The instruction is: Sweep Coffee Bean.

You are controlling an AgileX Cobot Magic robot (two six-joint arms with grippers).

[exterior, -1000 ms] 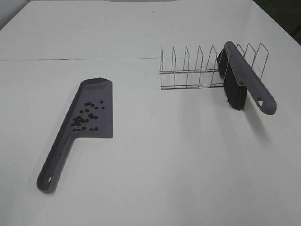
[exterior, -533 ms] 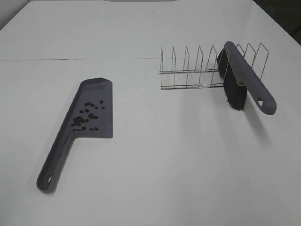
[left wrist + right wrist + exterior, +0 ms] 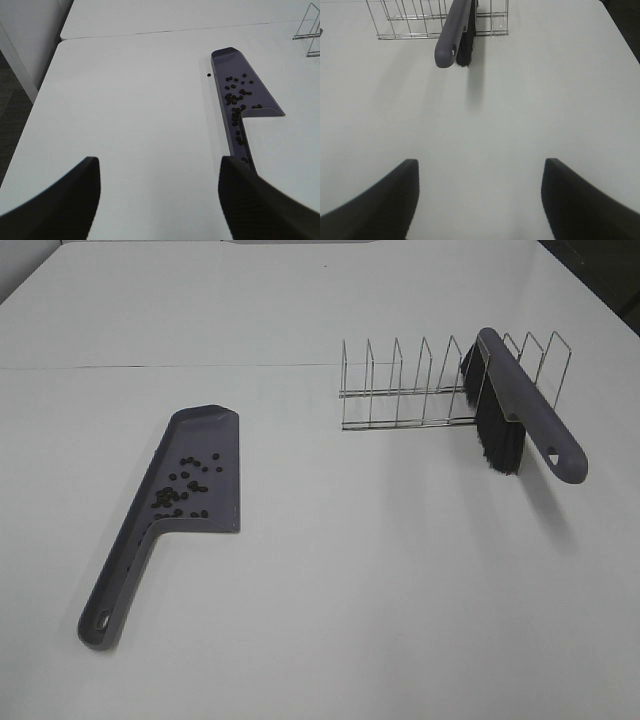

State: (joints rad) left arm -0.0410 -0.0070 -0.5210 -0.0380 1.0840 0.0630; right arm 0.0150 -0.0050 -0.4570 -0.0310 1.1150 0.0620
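Observation:
The coffee beans (image 3: pixel 183 492) lie in a cluster inside the grey-purple dustpan (image 3: pixel 122 575), which rests flat on the white table at the left. In the left wrist view the beans (image 3: pixel 237 95) sit in the dustpan (image 3: pixel 265 102), some in its handle channel, and one single bean (image 3: pixel 208 75) lies on the table beside it. The brush (image 3: pixel 522 403) stands in the wire rack (image 3: pixel 400 395) at the right, bristles down, and also shows in the right wrist view (image 3: pixel 451 36). My left gripper (image 3: pixel 160 200) and right gripper (image 3: pixel 480 200) are both open, empty and well back from these things.
The wire rack (image 3: pixel 410 20) stands at the back right. A seam between two tabletops (image 3: pixel 160 366) runs across the back. The table's left edge (image 3: pixel 42 95) drops to a dark floor.

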